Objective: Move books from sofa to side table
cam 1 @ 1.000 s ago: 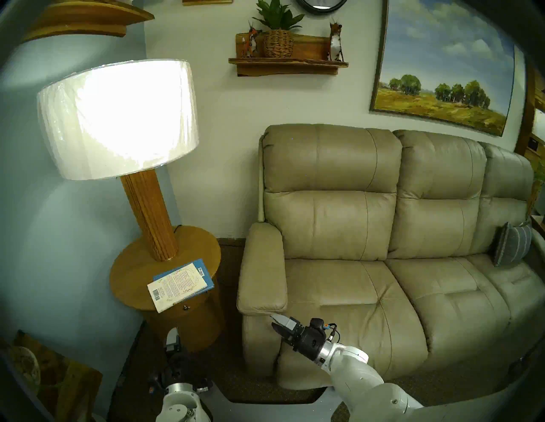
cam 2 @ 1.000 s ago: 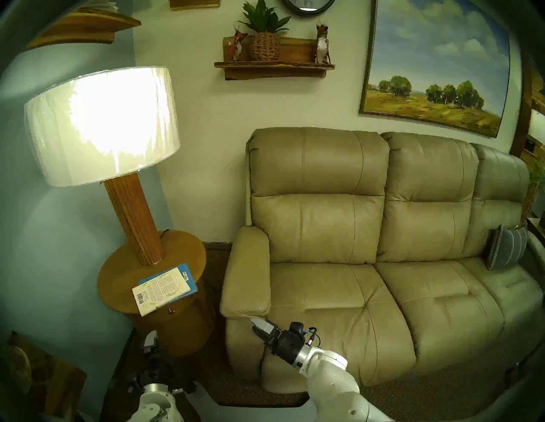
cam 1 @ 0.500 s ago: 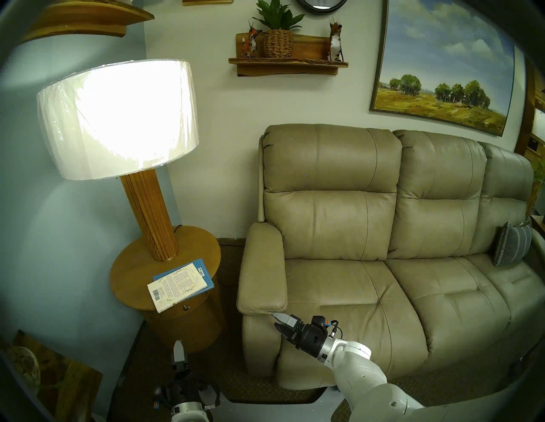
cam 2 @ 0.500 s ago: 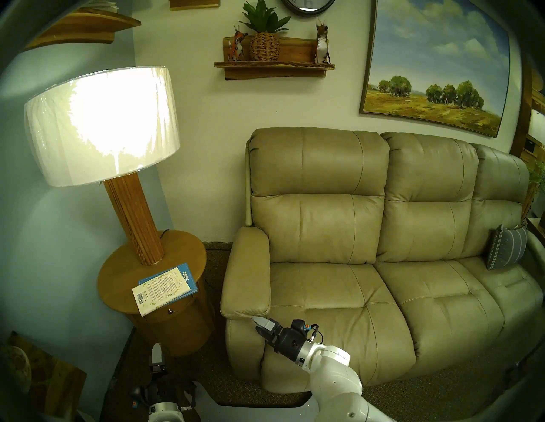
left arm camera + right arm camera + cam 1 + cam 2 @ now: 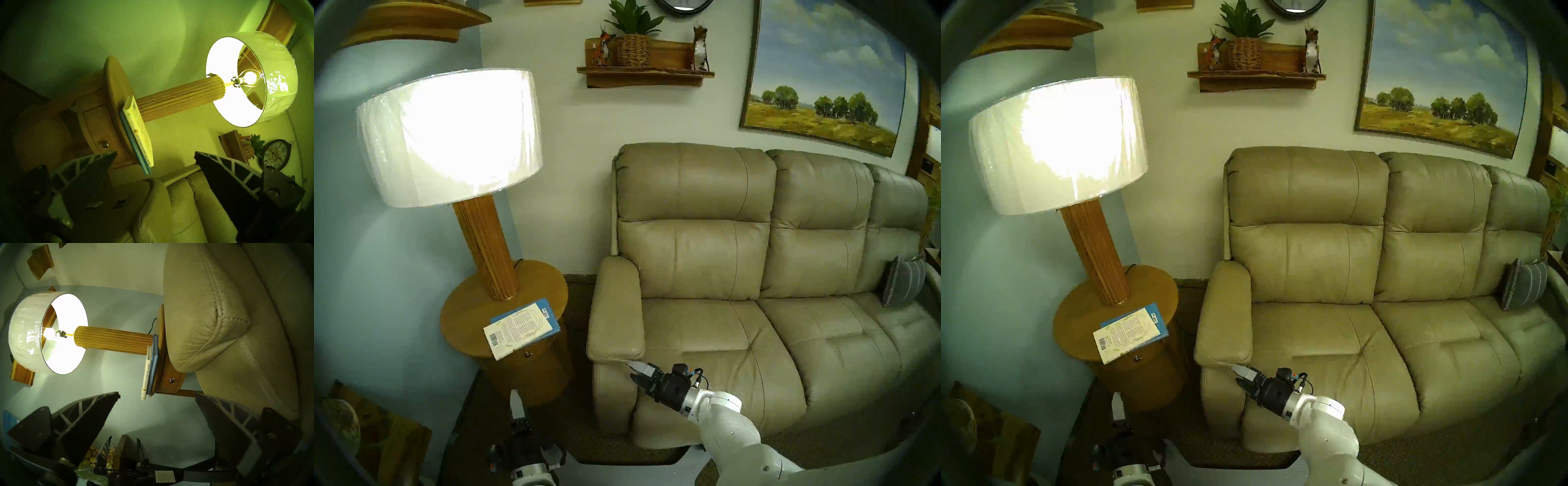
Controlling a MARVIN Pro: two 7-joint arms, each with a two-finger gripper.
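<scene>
Two books lie stacked on the round wooden side table (image 5: 466, 315), the cream paperback (image 5: 517, 331) on top of the light-blue hardcover (image 5: 553, 319); the paperback's near corner sticks out past the table's front edge. The beige sofa (image 5: 704, 325) has no book on its seats. My left gripper (image 5: 517, 405) is low in front of the table's drum, pointing forward, open and empty; in the left wrist view its fingers (image 5: 95, 162) stand wide apart below the book spines. My right gripper (image 5: 633, 370) is open and empty, just under the front of the sofa's left armrest (image 5: 616, 325).
A tall wooden lamp (image 5: 487, 244) with a lit white shade (image 5: 449, 135) stands on the table behind the books. A grey striped cushion (image 5: 902, 281) leans at the sofa's right end. A drawer knob (image 5: 527, 354) faces front. Dark carpet lies between table and sofa.
My left wrist turned and drew back toward the view's bottom. The right gripper shifted slightly down. The books have not moved.
</scene>
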